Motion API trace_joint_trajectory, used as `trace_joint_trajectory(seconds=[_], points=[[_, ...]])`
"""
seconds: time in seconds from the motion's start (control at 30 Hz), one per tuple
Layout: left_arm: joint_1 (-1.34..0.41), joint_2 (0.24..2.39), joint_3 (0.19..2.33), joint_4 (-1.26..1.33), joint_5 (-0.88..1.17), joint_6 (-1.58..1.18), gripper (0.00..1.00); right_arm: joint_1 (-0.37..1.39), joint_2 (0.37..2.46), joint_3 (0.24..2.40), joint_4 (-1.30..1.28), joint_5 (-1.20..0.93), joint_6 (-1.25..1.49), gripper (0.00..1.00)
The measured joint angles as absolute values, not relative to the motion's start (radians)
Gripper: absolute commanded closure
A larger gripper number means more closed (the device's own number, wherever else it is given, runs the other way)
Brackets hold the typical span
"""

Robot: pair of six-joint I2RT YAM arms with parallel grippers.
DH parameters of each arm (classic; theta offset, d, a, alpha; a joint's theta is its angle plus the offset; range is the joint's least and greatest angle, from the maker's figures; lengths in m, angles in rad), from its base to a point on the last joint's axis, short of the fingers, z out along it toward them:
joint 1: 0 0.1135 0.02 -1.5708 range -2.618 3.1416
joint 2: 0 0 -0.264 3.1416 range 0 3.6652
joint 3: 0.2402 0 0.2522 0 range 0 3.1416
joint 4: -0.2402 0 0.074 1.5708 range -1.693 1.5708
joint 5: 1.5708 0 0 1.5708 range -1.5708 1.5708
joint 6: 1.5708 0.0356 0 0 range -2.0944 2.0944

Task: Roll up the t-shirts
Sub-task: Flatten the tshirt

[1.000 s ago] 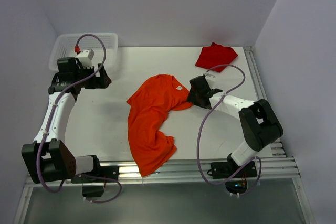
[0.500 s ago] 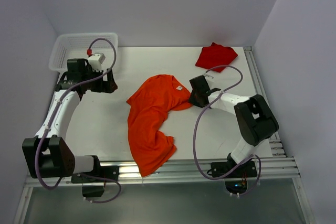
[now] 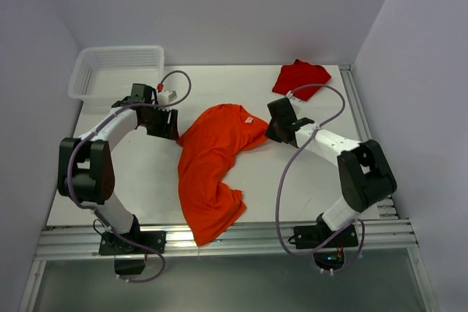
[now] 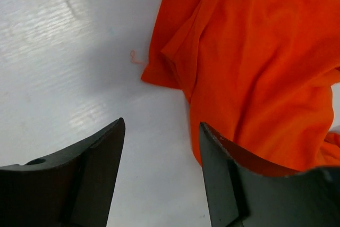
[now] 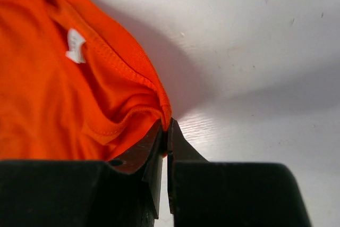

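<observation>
The orange t-shirt (image 3: 213, 169) lies spread but rumpled, centrally — the darker red t-shirt (image 3: 300, 78) bunched well apart, far right.

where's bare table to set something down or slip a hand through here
Widest bare table: between the left arm and the orange t-shirt, down to the near rail. Smaller patch: between that shirt and the right arm. Far strip between basket and red t-shirt is free. Crowded at the shirt's collar end, flanked by the left gripper and right gripper.
</observation>
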State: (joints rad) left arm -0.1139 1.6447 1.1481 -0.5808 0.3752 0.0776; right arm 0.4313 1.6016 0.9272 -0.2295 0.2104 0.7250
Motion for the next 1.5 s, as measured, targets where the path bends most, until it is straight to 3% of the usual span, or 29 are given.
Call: trace_joint_trajectory(seconds=[0.27,0.6,0.73,0.9,0.97,1.0,1.43,1.5], points=[[-0.166,1.845,1.234,-0.558,0.364,0.060,0.51,0.431,1.455,1.023,-0.288,0.236,0.708,0.98],[-0.200,1.962,1.334,-0.513,0.334,0.037,0.51,0.431,1.449,1.027,-0.345,0.248,0.697,0.98],[-0.211,1.987,1.364,-0.512,0.330,0.036,0.58,0.431,1.449,1.027,-0.359,0.252,0.690,0.98],[-0.226,2.004,1.376,-0.500,0.308,0.031,0.82,0.431,1.449,1.027,-0.363,0.254,0.686,0.98],[-0.232,2.010,1.381,-0.494,0.306,0.028,0.99,0.429,1.449,1.027,-0.364,0.254,0.686,0.98],[-0.235,2.012,1.383,-0.491,0.304,0.028,1.00,0.429,1.449,1.027,-0.364,0.255,0.686,0.98],[-0.249,2.011,1.416,-0.551,0.283,0.045,1.00,0.420,1.448,1.054,-0.396,0.270,0.670,0.99],[-0.249,2.009,1.425,-0.569,0.281,0.054,0.89,0.420,1.444,1.056,-0.399,0.271,0.667,0.99]])
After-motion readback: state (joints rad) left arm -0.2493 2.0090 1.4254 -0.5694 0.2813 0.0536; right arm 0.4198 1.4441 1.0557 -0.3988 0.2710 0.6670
